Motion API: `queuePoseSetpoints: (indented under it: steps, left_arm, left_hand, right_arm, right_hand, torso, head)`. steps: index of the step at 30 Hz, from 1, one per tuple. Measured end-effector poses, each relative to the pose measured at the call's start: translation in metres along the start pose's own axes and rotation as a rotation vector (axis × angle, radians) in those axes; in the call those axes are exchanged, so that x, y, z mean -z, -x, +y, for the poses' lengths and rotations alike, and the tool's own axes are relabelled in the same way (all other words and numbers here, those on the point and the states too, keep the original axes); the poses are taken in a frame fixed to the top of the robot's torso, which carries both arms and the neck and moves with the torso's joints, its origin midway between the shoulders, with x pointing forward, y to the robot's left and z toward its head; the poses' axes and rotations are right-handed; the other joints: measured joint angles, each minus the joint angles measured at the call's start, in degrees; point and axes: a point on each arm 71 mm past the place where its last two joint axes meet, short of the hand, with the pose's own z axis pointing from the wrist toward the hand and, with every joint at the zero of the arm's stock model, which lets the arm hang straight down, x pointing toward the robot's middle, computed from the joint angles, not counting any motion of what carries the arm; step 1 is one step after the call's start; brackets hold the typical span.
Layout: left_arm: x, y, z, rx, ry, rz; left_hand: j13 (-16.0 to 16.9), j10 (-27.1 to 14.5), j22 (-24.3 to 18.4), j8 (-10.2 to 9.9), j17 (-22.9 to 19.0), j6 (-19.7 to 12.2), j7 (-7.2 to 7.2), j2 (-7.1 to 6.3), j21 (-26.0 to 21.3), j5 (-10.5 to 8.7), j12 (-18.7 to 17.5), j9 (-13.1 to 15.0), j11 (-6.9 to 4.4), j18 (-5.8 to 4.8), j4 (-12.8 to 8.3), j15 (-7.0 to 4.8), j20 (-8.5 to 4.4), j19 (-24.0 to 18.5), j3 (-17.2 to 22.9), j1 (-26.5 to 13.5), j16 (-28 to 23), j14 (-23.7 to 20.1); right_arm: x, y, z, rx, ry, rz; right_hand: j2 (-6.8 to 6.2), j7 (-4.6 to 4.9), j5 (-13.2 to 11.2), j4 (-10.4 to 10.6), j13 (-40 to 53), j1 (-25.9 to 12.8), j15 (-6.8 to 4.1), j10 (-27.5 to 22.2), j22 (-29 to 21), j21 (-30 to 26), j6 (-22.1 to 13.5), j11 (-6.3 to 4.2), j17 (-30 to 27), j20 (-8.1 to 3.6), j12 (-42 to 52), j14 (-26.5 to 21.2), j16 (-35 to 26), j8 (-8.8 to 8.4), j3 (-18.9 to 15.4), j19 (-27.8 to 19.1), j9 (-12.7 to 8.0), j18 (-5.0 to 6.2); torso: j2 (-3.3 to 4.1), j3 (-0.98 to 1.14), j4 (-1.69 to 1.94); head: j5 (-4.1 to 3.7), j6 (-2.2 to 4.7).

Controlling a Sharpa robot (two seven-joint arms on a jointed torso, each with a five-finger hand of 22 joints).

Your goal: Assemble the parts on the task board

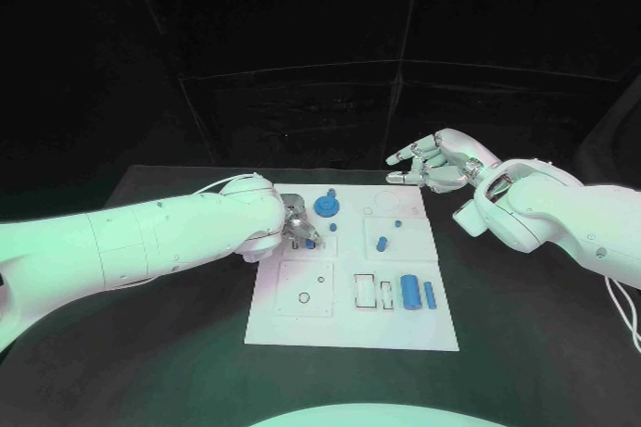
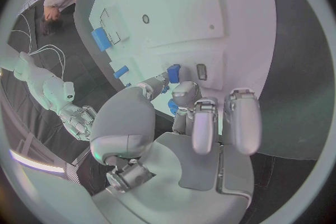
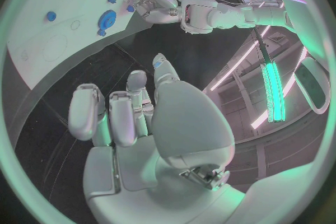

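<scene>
Head view shows my left hand [image 1: 296, 225] low over the board [image 1: 350, 330], at its left-middle part. My fingers there are curled down above a small blue part [image 1: 310, 244]. In the left wrist view I see this part [image 2: 173, 73] just beyond my thumb and fingertips, so I am not pinching it — it stands on the board, just beside a small slot [image 2: 201, 71].

Just beyond my left hand lies a round blue gear [image 1: 329, 206], and next to it, to the right of my fingers, one short blue peg [image 1: 333, 227]. Farther right from this hand two more small pegs [image 1: 381, 243] stand in a square field of the board. Nearer to my body than the hand, two long blue blocks [image 1: 418, 294] lie side by side, close to an open frame [image 1: 363, 291].

My right hand [image 1: 437, 161] is in the air, behind the far right corner of the board, well apart from all parts. The right wrist view shows its fingers [image 3: 117, 115] bent a little and loosely together, with nothing between them — the palm [image 3: 185, 123] is bare. From this wrist view I also see the gear [image 3: 107, 19] and my left hand [image 3: 150, 3] on the board [image 3: 49, 47].
</scene>
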Motion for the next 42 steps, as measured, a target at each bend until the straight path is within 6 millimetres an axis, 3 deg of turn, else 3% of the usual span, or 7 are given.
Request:
queuePoseSetpoints:
  steps: [12,16,21,26,31,36,42]
  left_arm:
    - [-0.003,0.002,0.002,0.001,0.01,-0.003]
    - [-0.004,0.004,0.004,0.004,0.016,-0.006]
    - [-0.003,0.004,0.006,0.008,0.019,-0.008]
    - [0.0,0.008,0.012,0.025,0.022,-0.011]
    - [0.008,0.027,0.012,0.065,0.006,-0.039]
    - [0.018,0.051,0.012,0.098,-0.013,-0.068]
    - [0.02,0.075,0.014,0.101,-0.003,-0.069]
  left_hand:
    - [-0.1,-0.01,0.0,0.26,0.0,0.39,0.01,0.33,0.17,0.0,0.0,-0.48,0.0,0.0,2.2,0.0,0.0,0.0,-2.42,-2.32,0.0,0.0]
    - [-0.15,-0.01,0.0,0.49,0.0,0.52,-0.12,-0.89,0.17,-0.35,0.27,-0.88,0.01,0.01,4.31,0.0,-0.07,-0.07,-8.3,-3.86,0.0,0.0]
    - [-0.23,-0.01,0.0,0.5,0.0,0.59,-0.19,-1.3,0.16,-3.4,0.27,-1.31,0.01,0.01,6.72,-0.2,-0.21,-0.21,-14.97,-4.27,0.0,-0.21]
    - [-0.48,-0.01,0.0,0.84,0.0,0.59,-0.19,-1.67,0.16,-3.43,0.27,-1.53,0.01,0.01,8.46,-0.41,-0.39,-0.03,-19.19,-3.5,0.0,0.0]
    - [-2.29,-0.77,0.0,0.78,0.0,0.32,-0.04,-0.86,-0.86,-3.43,-0.98,-1.88,-0.08,0.01,8.95,-0.41,-0.4,-0.02,-21.56,-0.83,0.0,0.0]
    - [-7.47,-4.99,-1.55,-1.37,0.0,-3.87,1.54,1.22,-3.46,-3.43,-5.55,-3.13,1.29,0.01,8.88,0.37,-0.14,-0.18,-24.51,3.56,0.0,0.05]
    - [-7.81,-5.55,-2.36,-2.44,0.0,-5.3,2.39,2.14,-3.94,-3.43,-5.47,-4.25,1.86,0.01,9.53,0.95,0.6,-0.19,-26.76,4.99,0.0,-0.07]
  right_arm:
    - [0.0,-0.001,0.0,-0.001,0.001,0.001]
    - [-0.001,-0.001,0.001,-0.001,0.001,0.001]
    - [-0.001,-0.001,0.0,-0.001,0.001,0.001]
    - [-0.001,0.0,0.0,0.0,0.0,0.0]
    - [-0.001,0.0,-0.001,0.001,-0.002,-0.002]
    - [-0.003,0.0,-0.002,0.002,-0.003,-0.003]
    - [-0.005,-0.001,-0.002,0.002,-0.004,-0.002]
  right_hand:
    - [0.32,0.0,0.24,0.48,-0.17,-0.32,0.0,0.0,-0.13,-0.23,0.0,0.0,-0.08,0.21,0.0,0.0,0.0,0.0,-0.48,-0.21,0.0,0.0]
    - [0.31,0.0,0.23,0.58,-0.3,-0.35,0.0,0.0,-0.27,-0.23,0.0,0.0,-0.1,0.21,0.0,0.0,0.0,0.0,-0.89,-0.21,0.0,0.0]
    - [0.08,0.0,0.23,0.88,-0.3,-0.58,0.0,0.0,-0.37,-0.23,0.0,0.0,-0.15,0.21,0.0,0.0,0.0,0.0,-1.19,-0.21,0.0,0.0]
    - [0.29,0.0,0.23,1.02,-0.56,-0.78,0.0,0.0,-0.44,-0.44,0.0,0.0,-0.14,0.21,-0.26,0.0,0.0,0.0,-1.34,-0.21,0.0,0.0]
    - [0.13,0.0,0.23,1.21,-0.56,-0.95,0.0,0.0,-0.44,-0.44,0.0,0.0,-0.14,0.21,-0.26,0.0,0.0,0.0,-1.53,-0.2,0.0,0.0]
    - [0.07,0.0,0.23,1.05,-0.55,-1.0,0.0,0.0,-0.44,-0.44,0.0,0.0,-0.14,0.21,-0.26,0.0,0.0,0.0,-1.69,-0.2,0.0,0.0]
    - [0.07,0.0,0.23,1.05,-0.55,-1.0,0.0,0.0,-0.44,-0.44,0.0,0.0,-0.14,0.21,-0.26,0.0,0.0,0.0,-1.69,-0.2,0.0,0.0]
  torso:
    - [-0.01,-0.02,0.04]
    - [-0.01,-0.03,0.04]
    - [-0.01,-0.08,0.05]
    - [-0.02,-0.09,0.05]
    - [-0.05,-0.08,0.09]
    - [-0.05,-0.07,0.12]
    - [-0.02,-0.07,0.1]
  head:
    - [-0.09,-0.01]
    - [-0.11,0.03]
    - [-0.21,0.07]
    - [-0.23,0.1]
    - [-0.32,0.16]
    - [-0.35,0.25]
    - [-0.33,0.35]
